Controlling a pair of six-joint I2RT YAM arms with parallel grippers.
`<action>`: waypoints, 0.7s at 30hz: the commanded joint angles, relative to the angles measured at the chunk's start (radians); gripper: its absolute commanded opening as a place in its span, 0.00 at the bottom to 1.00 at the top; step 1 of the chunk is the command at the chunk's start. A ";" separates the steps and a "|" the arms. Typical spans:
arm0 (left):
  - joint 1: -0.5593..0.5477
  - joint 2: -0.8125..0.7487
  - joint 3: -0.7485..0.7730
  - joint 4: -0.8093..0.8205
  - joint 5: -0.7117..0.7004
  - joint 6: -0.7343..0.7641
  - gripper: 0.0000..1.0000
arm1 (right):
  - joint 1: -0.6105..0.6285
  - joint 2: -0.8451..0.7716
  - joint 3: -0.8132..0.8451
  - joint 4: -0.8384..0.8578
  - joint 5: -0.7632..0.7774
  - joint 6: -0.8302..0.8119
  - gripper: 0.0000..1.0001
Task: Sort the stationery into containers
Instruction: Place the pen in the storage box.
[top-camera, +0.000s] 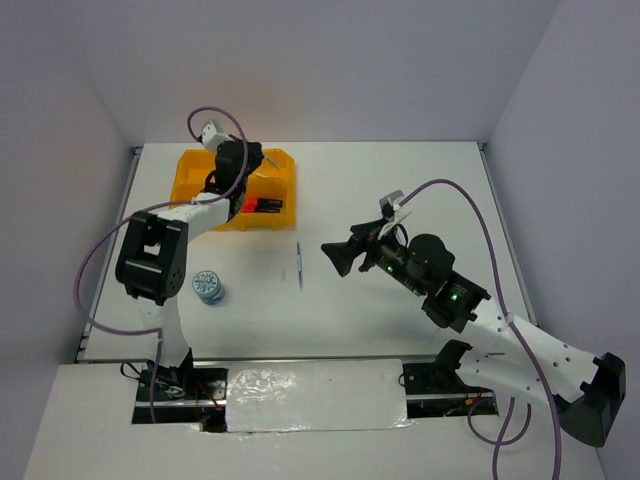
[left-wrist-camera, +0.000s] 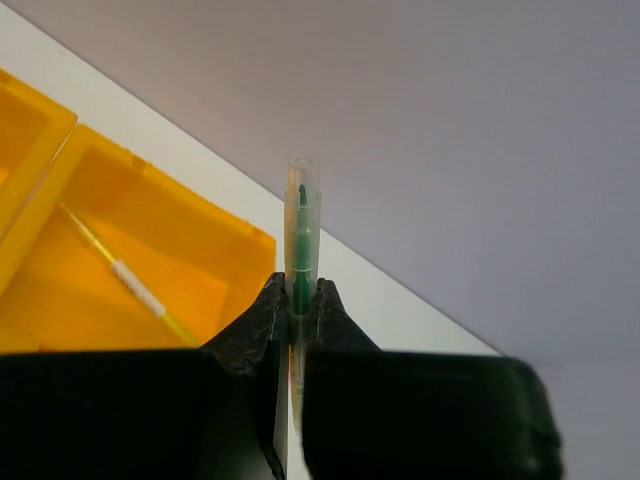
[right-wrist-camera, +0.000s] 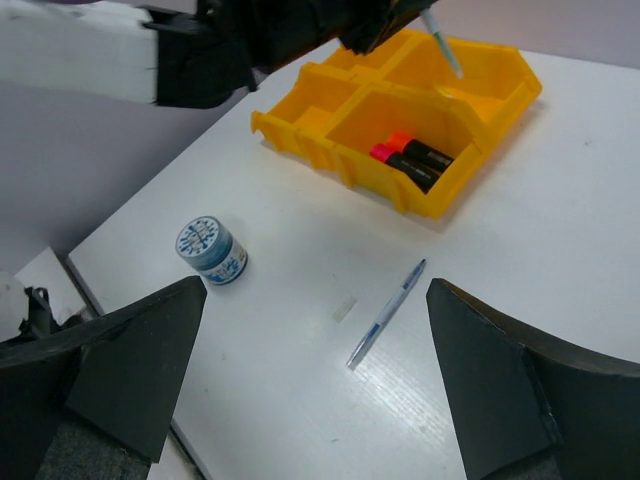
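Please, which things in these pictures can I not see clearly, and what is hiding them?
1. Top view: the left arm covers the middle of the tray, so what lies under it is hidden.
2. Left wrist view: the left gripper hides the lower end of the held pen.
3. Right wrist view: the pale patch beside the loose pen is too small to identify.

Place: I take this for a robot lab cell.
Walls: plain pale panels box my white table, top and sides.
Cabling: purple cable, mid-right.
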 joint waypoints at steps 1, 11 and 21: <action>0.021 0.105 0.086 0.229 -0.023 -0.001 0.02 | -0.007 -0.036 -0.047 0.045 -0.055 0.040 1.00; 0.029 0.315 0.219 0.312 -0.044 0.081 0.21 | 0.002 -0.012 -0.070 0.130 -0.126 0.075 1.00; 0.047 0.301 0.190 0.320 -0.016 0.098 0.77 | 0.002 0.043 -0.046 0.138 -0.134 0.075 1.00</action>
